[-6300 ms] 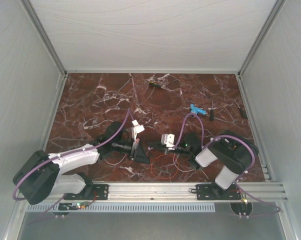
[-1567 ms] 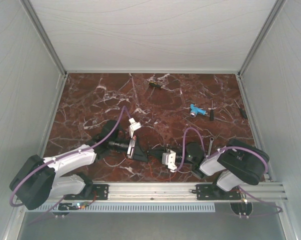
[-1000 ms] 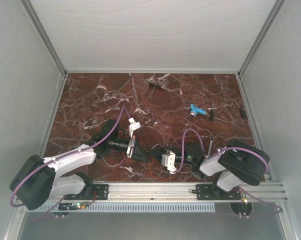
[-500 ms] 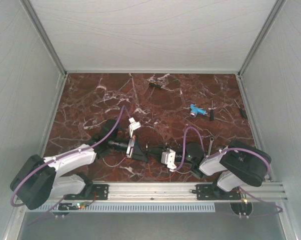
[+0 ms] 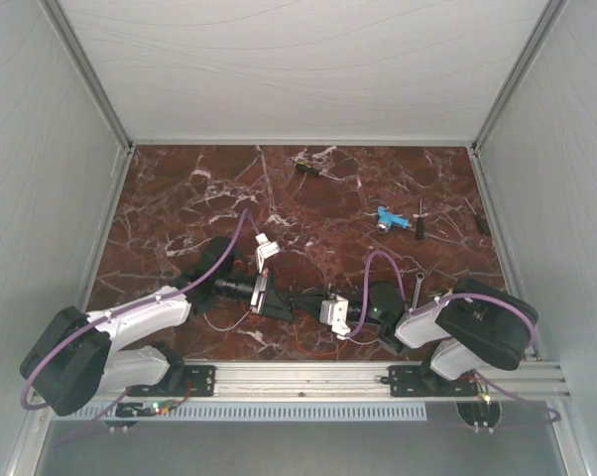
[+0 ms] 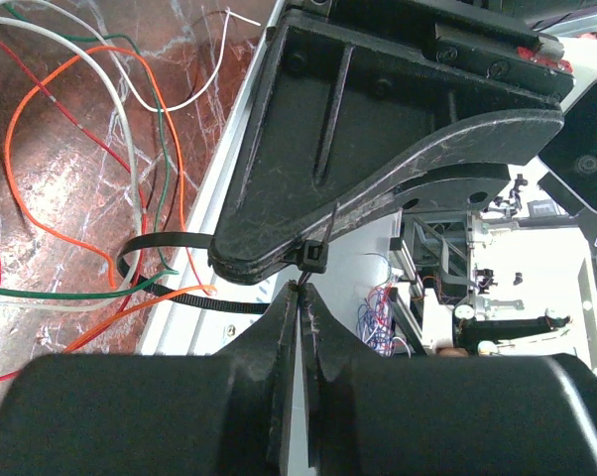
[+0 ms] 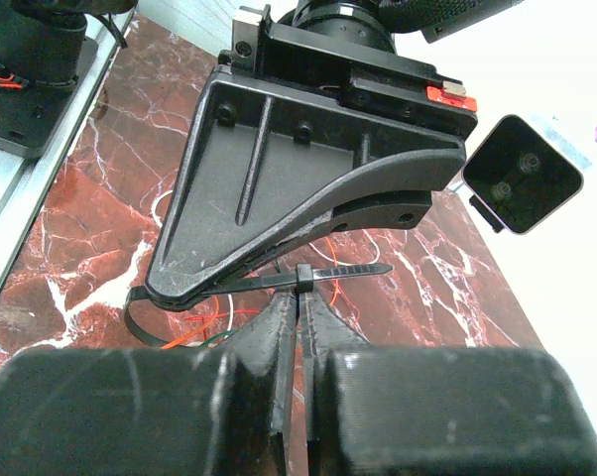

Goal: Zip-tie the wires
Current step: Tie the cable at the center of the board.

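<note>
Currently tip to tip at near centre of desk point(image 5: 308, 198): left end effector point(image 6: 297, 297) and right end effector point(image 7: 298, 297), each clenched on zip tie point(image 7: 303, 279) by its head, likely for pulling tight. Loop slack round wires point(image 6: 132, 149), sprawled just nearside.

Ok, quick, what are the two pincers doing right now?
Left pincer: closed, pinching the black zip tie.
Right pincer: closed on the same zip tie.

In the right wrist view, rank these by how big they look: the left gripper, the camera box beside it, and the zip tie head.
1. left gripper: largest, spans much of the frame.
2. camera box: clearly smaller, though it may sit farther back, so its true size is unsure.
3. zip tie head: by far the smallest.
</note>
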You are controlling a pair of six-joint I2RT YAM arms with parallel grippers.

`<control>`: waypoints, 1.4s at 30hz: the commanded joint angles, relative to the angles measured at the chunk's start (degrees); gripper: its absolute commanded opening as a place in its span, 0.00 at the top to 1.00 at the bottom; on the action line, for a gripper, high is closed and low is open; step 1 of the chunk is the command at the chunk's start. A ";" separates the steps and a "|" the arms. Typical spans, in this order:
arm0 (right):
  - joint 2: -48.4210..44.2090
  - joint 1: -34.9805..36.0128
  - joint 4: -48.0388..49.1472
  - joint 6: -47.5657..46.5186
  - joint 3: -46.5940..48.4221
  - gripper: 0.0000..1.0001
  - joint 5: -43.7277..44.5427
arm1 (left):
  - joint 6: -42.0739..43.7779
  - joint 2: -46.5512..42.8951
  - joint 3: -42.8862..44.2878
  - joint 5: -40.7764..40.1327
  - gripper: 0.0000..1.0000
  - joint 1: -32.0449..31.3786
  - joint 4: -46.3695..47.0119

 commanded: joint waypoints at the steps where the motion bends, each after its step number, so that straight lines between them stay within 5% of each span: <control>1: -0.91 0.54 6.25 -1.81 -0.09 1.00 -1.71 | -0.96 -1.09 0.59 0.21 1.00 0.21 2.10; 24: 2.15 5.24 4.18 -14.50 -1.19 1.00 2.80 | -1.76 -0.71 2.24 1.22 1.00 3.18 1.89; 38: 2.98 5.48 4.36 -13.65 -0.79 1.00 4.54 | 1.68 -0.95 3.51 -0.93 1.00 4.34 -4.92; 42: 3.18 5.53 4.38 -12.64 -0.42 1.00 5.07 | 2.55 -1.73 3.59 -2.00 0.81 4.33 -6.54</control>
